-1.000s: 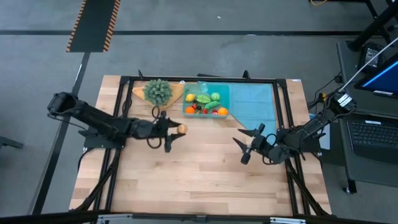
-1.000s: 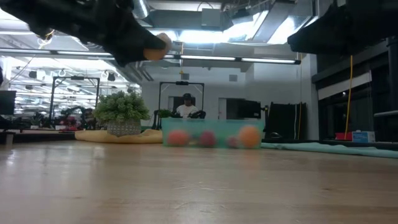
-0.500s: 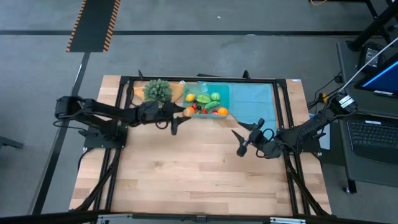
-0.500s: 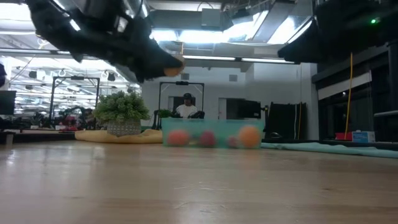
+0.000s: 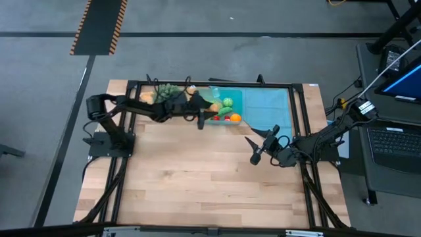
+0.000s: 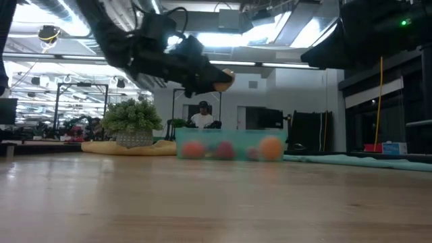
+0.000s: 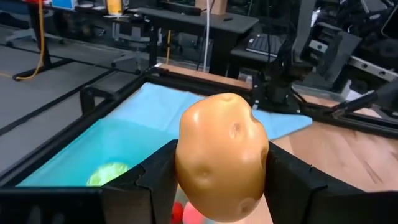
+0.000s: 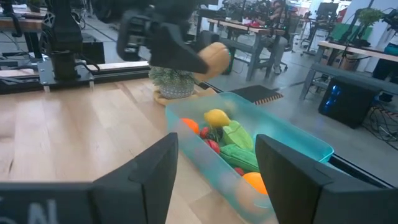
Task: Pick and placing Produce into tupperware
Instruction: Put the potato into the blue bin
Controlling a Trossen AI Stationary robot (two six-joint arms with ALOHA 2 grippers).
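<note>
From above, the left gripper [image 5: 199,113] reaches across the far edge of the table, over the near-left part of the tupperware [image 5: 235,97], its fingers closed on a tan toy potato [image 5: 191,90] that shows only as a small pale spot by the arm; it sits there, I judge, so the piece can be let go straight down among the produce [image 5: 227,103] already inside. The right gripper [image 5: 261,146] waits well apart, over bare wood near the table's right side, fingers spread and empty, clear of the drop. A bushy green plant [image 5: 165,91] stands just left of the container, partly under the left arm, and a teal cloth [image 5: 273,108] lies to its right. From table height, the left gripper [image 6: 214,79] hangs high above the tupperware [image 6: 229,144] with the potato [image 6: 224,78] at its tip, enough height to clear the wall; orange and red pieces blur through the plastic, and the plant [image 6: 132,116] stands to the left. In the left wrist view the potato [image 7: 222,156] fills the gap between both dark fingers [image 7: 149,186], pinched at its sides, with the teal tupperware floor [image 7: 81,155] and a green piece below. The right wrist view shows its own fingers [image 8: 148,168] parted on nothing, the tupperware [image 8: 289,140] beyond holding yellow, green, red and orange pieces, and the potato [image 8: 216,57] carried above its far end.
</note>
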